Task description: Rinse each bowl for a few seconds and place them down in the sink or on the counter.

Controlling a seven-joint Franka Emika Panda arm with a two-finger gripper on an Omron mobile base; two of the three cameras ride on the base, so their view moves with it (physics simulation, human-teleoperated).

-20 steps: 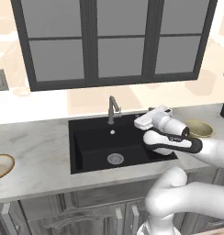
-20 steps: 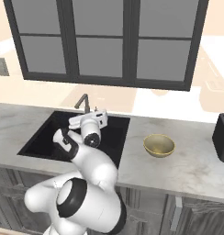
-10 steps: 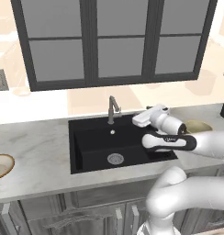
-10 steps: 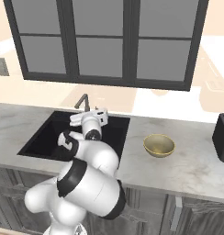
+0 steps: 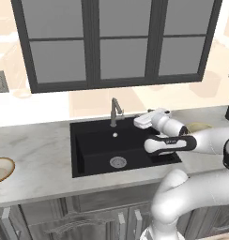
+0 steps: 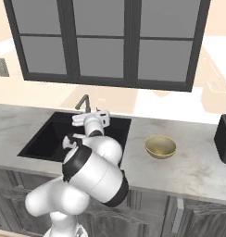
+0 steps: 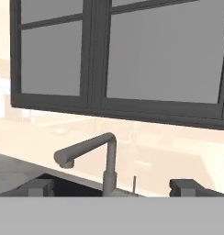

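- The gripper (image 7: 114, 187) hung over the right part of the black sink (image 5: 95, 150), aimed level at the grey faucet (image 7: 88, 158); its two tips stood wide apart with nothing between them.
- The olive-yellow bowl (image 6: 160, 146) sat upright on the counter (image 6: 193, 166) right of the sink, well apart from the gripper.
- The tan-rimmed bowl (image 5: 1, 169) lay on the counter far left of the sink, cut off by the left base view's edge.
- Compared with half a second earlier, the hand had turned more toward the faucet; both bowls were unmoved.
- In the left base view the arm hid most of the olive-yellow bowl.
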